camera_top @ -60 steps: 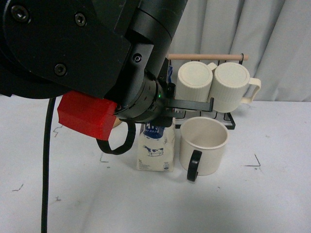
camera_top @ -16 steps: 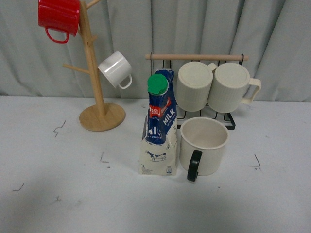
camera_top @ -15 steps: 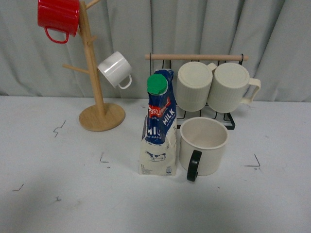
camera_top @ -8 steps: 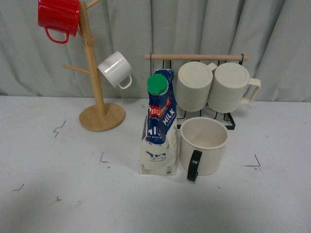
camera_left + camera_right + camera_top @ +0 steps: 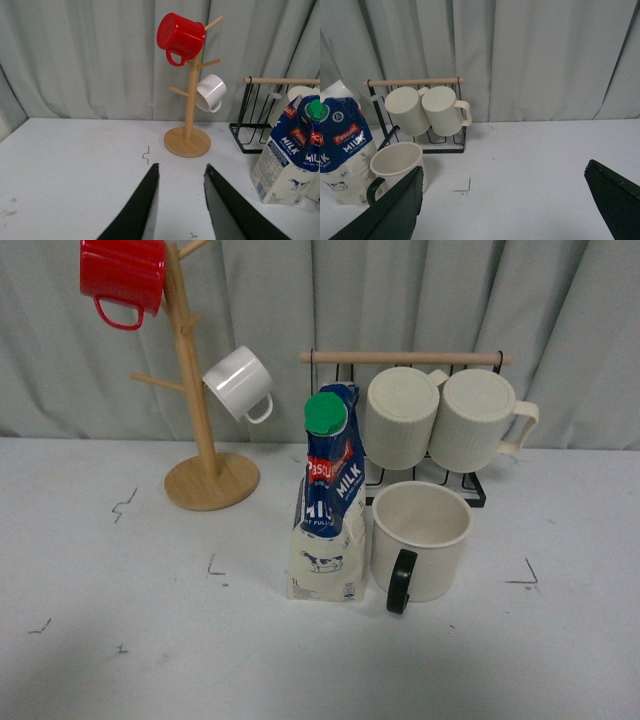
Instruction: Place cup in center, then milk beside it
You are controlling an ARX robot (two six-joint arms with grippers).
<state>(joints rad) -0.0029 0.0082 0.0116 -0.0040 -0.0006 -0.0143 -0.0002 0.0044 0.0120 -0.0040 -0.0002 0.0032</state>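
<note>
Left gripper [image 5: 181, 200] and right gripper [image 5: 502, 200] both gape, holding nothing; the milk [image 5: 328, 510] stands upright just beside the cup [image 5: 421, 540].

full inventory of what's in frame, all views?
milk: 1, blue-and-white carton, green cap, upright mid-table, just left of cup
cup: 1, cream, black handle, upright, right of milk
ribbed mugs: 2, cream, hung on rack behind cup
rack: 1, black wire, wooden bar
mug tree: 1, wooden, back left
red mug: 1, top of tree
white cup: 1, lower branch
table: white
left gripper: open, empty
right gripper: open, empty
</note>
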